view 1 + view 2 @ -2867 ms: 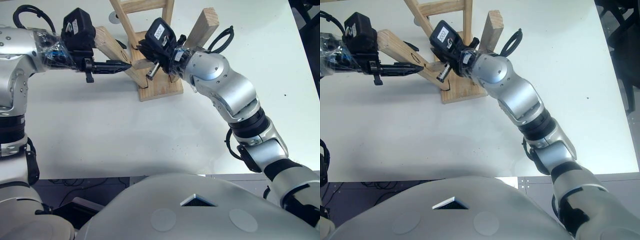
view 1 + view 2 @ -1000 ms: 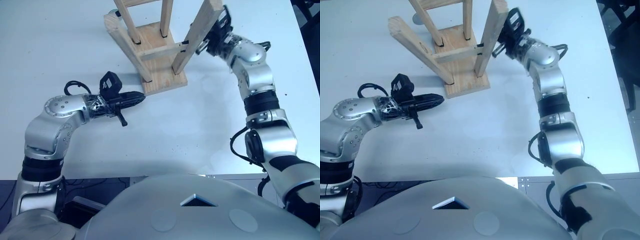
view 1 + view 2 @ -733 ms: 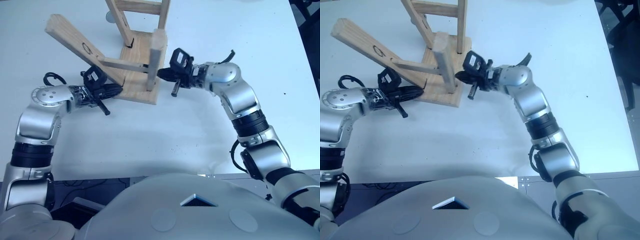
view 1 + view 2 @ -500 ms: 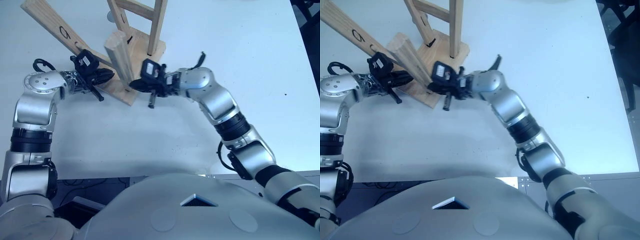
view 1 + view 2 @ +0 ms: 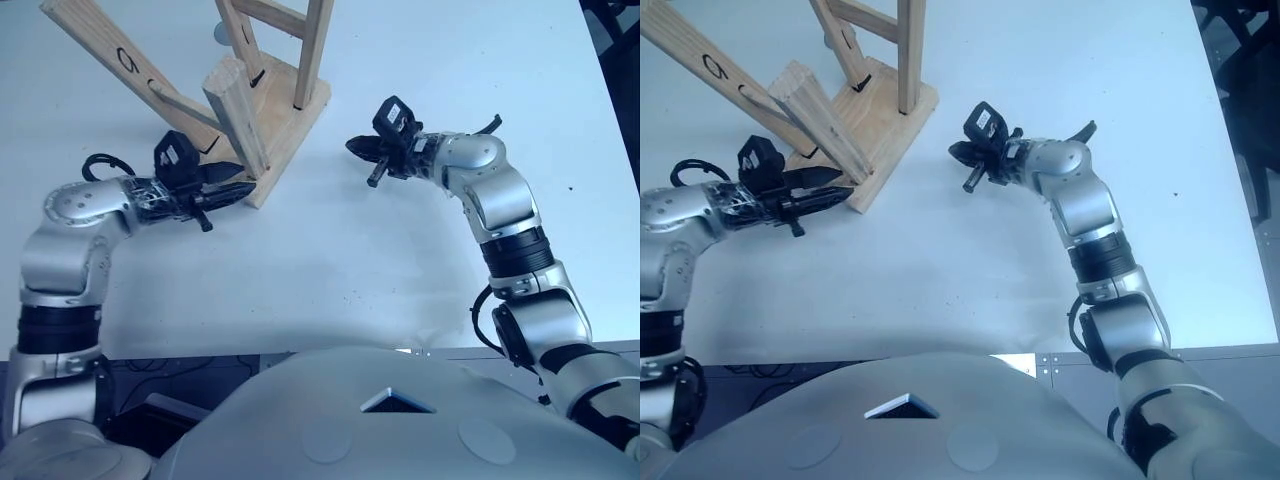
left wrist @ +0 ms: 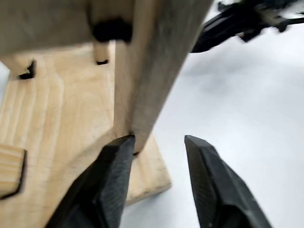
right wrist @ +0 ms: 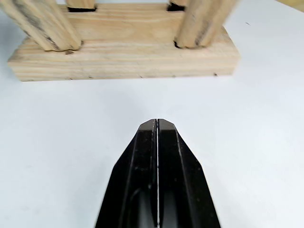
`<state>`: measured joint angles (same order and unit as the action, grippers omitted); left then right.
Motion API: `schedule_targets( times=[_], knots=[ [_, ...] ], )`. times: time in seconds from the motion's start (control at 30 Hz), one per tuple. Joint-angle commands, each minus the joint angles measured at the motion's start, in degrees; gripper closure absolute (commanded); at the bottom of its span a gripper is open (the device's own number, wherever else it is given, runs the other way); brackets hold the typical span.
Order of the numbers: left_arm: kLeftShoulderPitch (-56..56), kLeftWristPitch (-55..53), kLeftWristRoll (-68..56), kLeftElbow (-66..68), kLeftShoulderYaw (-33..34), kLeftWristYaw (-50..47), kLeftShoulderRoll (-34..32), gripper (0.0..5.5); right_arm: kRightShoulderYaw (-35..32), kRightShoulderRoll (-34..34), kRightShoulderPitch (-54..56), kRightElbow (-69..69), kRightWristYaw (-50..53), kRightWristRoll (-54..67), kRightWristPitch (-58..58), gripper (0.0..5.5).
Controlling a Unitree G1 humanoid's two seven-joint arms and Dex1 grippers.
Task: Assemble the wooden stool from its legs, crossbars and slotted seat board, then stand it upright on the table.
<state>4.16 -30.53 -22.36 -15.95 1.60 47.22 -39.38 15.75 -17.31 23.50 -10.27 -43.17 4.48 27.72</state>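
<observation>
White counter point(image 5: 330, 260) runs across the head view. The stool point(image 5: 250, 90) sits on it at the far left, upside down, with its seat board point(image 5: 290, 105) flat on the surface and the legs rising out of the slots. A crossbar point(image 5: 275, 15) joins the two far legs. It looks assembled, so what remains is probably turning it over onto its feet. The left pincer point(image 5: 238, 192) lies low at the board's nearest corner, just below the near leg point(image 5: 238, 115), likely lined up there to grip that leg for the flip. The right pincer point(image 5: 362, 148) hovers over bare surface, well apart from the stool and pointing toward it.

From the left wrist, that pincer is parted with nothing between its fingers point(image 6: 116, 161). One fingertip is at the foot of the near leg where it enters the board, and the other is over the white surface. The gap looks about wide enough to take the leg.

From the right wrist, the right pincer's fingers are pressed tight together and hold nothing. They aim squarely at the long edge of the seat board across open surface, a sensible stance for bracing or nudging it.
</observation>
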Motion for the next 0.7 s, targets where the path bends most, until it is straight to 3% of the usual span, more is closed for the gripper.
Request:
schedule_targets(
  times=[0.03, 0.13, 0.43, 0.53, 0.7],
  knots=[
    [2.60, 0.77, 4.58, -3.59, -1.62, -6.03, 1.91, 2.96, -1.31, -1.24, 0.35, 0.38, 0.42, 0.29, 0.67, 5.50],
    [2.63, 0.89, 5.14, -3.73, -1.76, -7.49, 2.93, 2.52, -1.15, -1.25, 0.61, 0.05, 0.33, 0.34, 0.74, 5.50],
    [-2.51, 10.74, 10.39, 5.01, -4.24, -14.10, 11.15, 2.52, -0.77, -0.97, 1.34, -1.33, 0.13, -0.11, 0.22, 5.50],
    [-3.73, 16.47, 10.07, 9.56, -3.63, -14.21, 14.07, 2.92, -1.15, -1.12, 1.54, -1.63, 0.35, -0.08, 0.15, 5.50],
    [-2.22, 18.27, 5.37, 11.01, -0.83, -6.78, 11.48, 3.77, -2.82, -2.72, 2.48, -2.85, -0.34, 0.28, -0.26, 5.50]
  ],
)
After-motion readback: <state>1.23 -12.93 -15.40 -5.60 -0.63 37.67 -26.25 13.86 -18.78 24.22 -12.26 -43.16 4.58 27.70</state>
